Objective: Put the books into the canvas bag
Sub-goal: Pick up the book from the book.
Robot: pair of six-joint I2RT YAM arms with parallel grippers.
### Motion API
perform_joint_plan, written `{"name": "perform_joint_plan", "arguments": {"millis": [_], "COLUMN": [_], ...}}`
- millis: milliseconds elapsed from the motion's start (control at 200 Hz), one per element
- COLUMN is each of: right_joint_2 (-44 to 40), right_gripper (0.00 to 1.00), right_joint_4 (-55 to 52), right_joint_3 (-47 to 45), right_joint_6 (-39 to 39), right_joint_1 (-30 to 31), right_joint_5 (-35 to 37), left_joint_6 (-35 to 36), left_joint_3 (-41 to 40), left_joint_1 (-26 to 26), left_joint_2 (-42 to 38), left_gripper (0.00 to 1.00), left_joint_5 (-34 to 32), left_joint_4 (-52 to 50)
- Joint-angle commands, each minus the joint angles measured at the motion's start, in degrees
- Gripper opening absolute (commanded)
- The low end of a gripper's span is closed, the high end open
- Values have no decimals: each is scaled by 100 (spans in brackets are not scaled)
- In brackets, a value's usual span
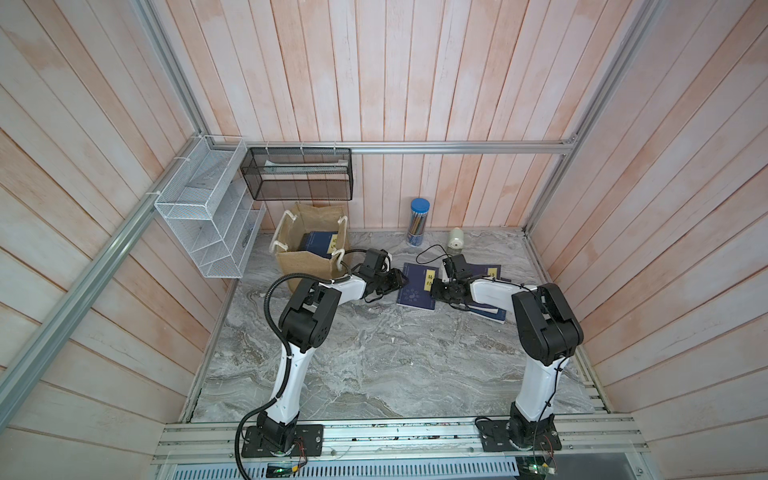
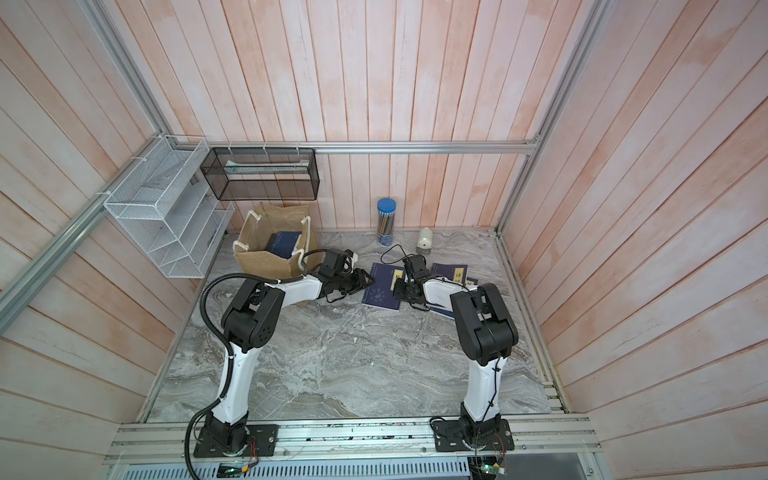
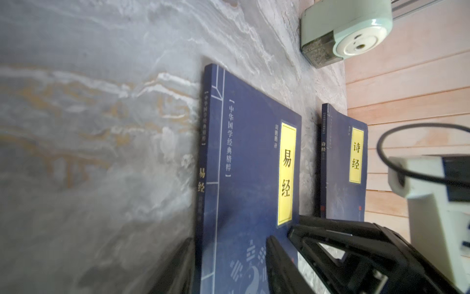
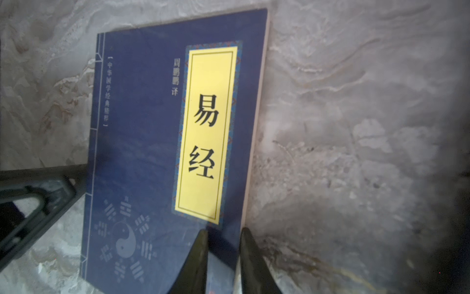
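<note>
Right wrist is showing navy book (image 4: pixel 142 152) labelled 易经 in yellow; left tool (image 3: pixel 229 244), right tool (image 4: pixel 224 230) are straddling its edges, parted.

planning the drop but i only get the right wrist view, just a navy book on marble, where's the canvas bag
observer: The canvas bag stands upright at the back left of the table, just below the black mesh basket on the wall.
operator: anything in it already
observer: Yes, one navy book with a yellow label sits inside it.
</note>
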Motion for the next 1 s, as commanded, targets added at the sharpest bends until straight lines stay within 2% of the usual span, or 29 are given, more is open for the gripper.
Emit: {"name": "perform_joint_plan", "arguments": {"millis": [0,235,400,565,750,880,995], "right_joint_2": [366,191,122,34,-216,-745,-1425], "right_gripper": [22,21,21,21,23,33,39], "right_joint_4": [-728,-713,-493,-360,-505,-645,-729], "right_joint_3": [-405,-556,-762,-941,-1006,-1042,-1030], "right_joint_6": [83,197,468,642,620,576,508], "right_joint_1": [426,838,1104,1275,1313,1289,1248], "right_joint_5": [-419,-448,-620,-687,-461,-114,207], "left_joint_6": [-144,-672,-1088,-1203,-801,-298,239], "left_joint_3": [-709,-2012,-2702,-3038,-3113,-3014,-2883], "left_joint_1": [-156,-69,-43,-8,28,53,87], "left_joint_2": [-329,-1256,-1780,-2240,-2674,-2999,-3348], "left_gripper": [47,42,35,29,16,5,2], "left_joint_5": [793,1197,1179,998,611,430,357], "left_joint_4": [64,1047,1711,1777,1208,625,141]}}
